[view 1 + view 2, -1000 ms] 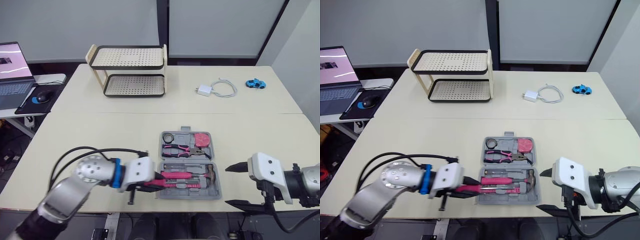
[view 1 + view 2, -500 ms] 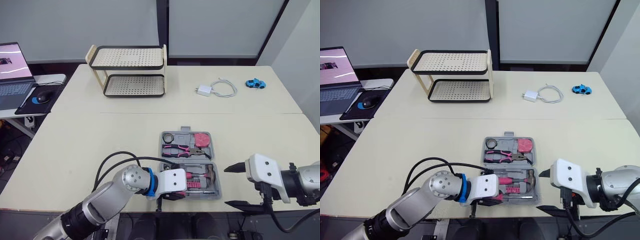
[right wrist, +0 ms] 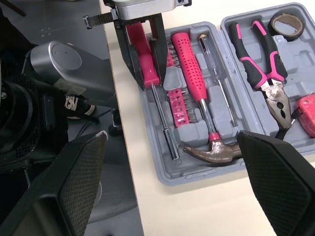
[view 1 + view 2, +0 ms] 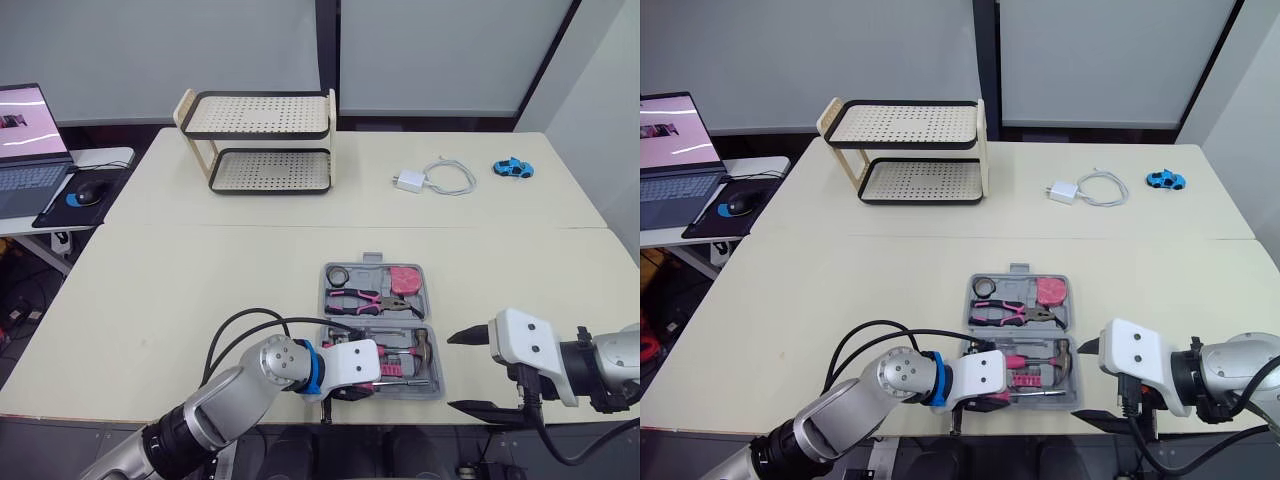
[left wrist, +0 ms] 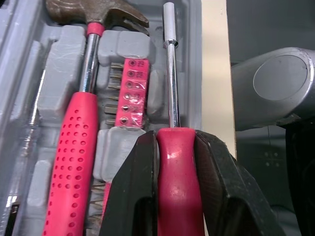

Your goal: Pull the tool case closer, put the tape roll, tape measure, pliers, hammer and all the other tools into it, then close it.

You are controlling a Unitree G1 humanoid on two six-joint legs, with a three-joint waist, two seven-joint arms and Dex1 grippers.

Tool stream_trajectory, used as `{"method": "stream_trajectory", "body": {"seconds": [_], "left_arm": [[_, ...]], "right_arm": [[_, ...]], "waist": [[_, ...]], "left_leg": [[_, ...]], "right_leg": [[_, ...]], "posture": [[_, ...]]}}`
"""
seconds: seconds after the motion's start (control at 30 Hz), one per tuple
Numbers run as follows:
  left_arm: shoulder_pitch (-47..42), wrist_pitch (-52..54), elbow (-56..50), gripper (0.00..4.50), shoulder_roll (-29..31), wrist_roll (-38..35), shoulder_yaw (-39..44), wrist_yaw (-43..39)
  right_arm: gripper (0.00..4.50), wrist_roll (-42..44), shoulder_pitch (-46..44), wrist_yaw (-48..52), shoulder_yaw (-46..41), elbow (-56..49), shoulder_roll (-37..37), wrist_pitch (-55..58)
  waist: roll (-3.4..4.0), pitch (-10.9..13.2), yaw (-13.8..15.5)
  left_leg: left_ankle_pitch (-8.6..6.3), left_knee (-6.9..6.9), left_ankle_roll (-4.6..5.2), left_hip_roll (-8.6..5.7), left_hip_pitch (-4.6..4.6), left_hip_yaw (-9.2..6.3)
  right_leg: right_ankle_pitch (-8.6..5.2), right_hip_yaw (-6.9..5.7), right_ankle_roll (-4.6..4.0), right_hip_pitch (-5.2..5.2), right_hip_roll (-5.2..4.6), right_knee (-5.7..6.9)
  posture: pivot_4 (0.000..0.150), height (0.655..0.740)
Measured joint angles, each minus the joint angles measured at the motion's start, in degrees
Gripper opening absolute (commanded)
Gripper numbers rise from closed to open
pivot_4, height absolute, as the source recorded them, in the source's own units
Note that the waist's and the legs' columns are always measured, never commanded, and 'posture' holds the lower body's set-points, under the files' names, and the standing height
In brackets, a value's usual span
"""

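Observation:
The grey tool case (image 4: 436, 385) lies open near the table's front edge. Its far half holds a tape roll (image 4: 335, 274), pink pliers (image 4: 372, 301) and a pink tape measure (image 4: 404, 279). In the near half lie the pink-handled hammer (image 5: 74, 147) and a pink bit holder (image 5: 133, 93). My left gripper (image 5: 174, 142) is shut on the handle of a pink screwdriver (image 5: 171, 73), whose shaft runs along the case's front row beside the bit holder. My right gripper (image 4: 452, 372) stands open just right of the case, holding nothing.
A two-tier perforated rack (image 4: 260, 140) stands at the back left. A white charger with its cable (image 4: 430, 178) and a blue toy car (image 4: 511, 167) lie at the back right. A laptop (image 4: 25, 140) sits on a side desk to the left.
My left gripper carried the screwdriver rightward from beside the case's left edge to over its front row. The right gripper stayed almost still.

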Motion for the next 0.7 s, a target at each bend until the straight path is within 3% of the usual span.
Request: {"method": "stream_trajectory", "body": {"seconds": [0.7], "left_arm": [[0.13, -5.21, 3.77, 0.7, -1.75, 2.42, -0.7, -0.46]], "right_arm": [[4.5, 0.12, 0.57, -0.64, 0.0, -0.61, 0.0, 0.2]], "waist": [[0.0, 0.0, 0.02]], "left_leg": [[0.0, 0.0, 0.0, -0.01, 0.0, 0.0]], "right_leg": [[0.0, 0.0, 0.0, 0.01, 0.0, 0.0]], "posture": [[0.15, 0.74]]}}
